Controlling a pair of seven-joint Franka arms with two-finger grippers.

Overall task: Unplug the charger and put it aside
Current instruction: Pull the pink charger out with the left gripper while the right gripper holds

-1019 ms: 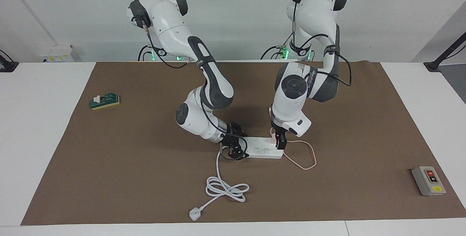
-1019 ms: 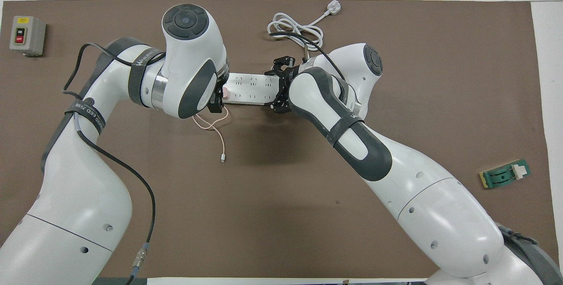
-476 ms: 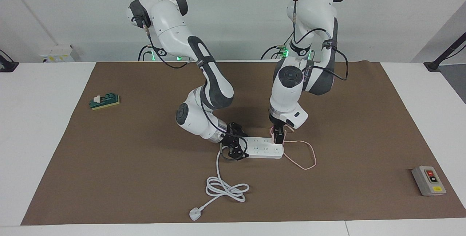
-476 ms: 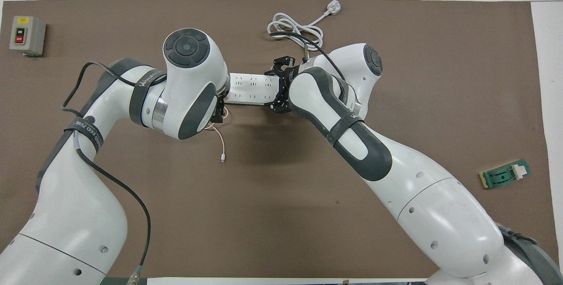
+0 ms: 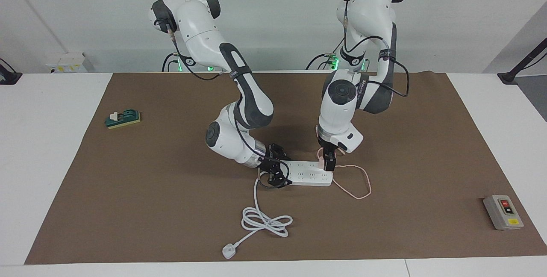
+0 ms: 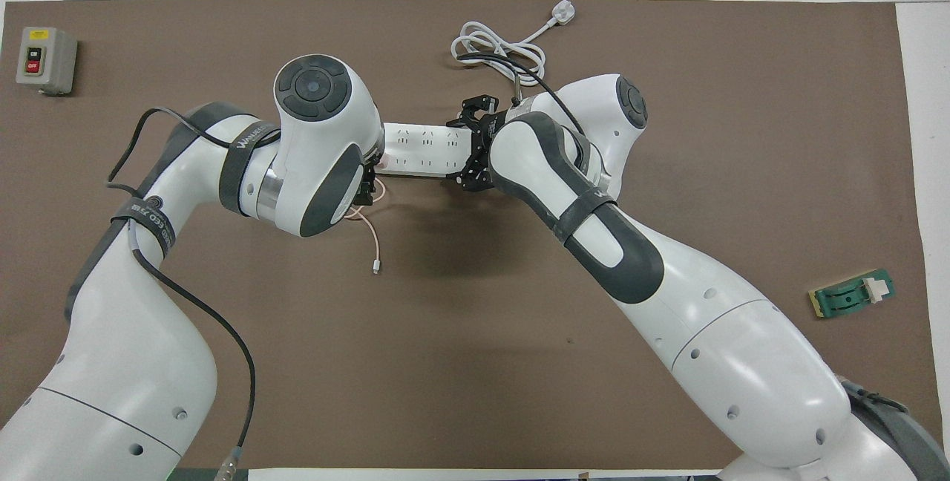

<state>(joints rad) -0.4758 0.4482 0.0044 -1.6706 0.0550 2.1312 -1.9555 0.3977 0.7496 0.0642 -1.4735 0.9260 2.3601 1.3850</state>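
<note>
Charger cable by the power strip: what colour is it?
Pale pink; the charger cable loops on the brown mat, clearest in the facing view.

Our left arm bends down steeply, and its left pincer (image 5: 329,162) points straight down with its fingers spread as wide as they go. Our right arm reaches low across the middle with its elbow up, and its right pincer (image 5: 274,172) slants down, just above the tabletop (image 5: 149,191).

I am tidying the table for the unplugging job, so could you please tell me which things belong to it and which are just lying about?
Part of the job:
- charger
- power strip
- left gripper
- right gripper

Lying about:
- switch box
- green block
</note>
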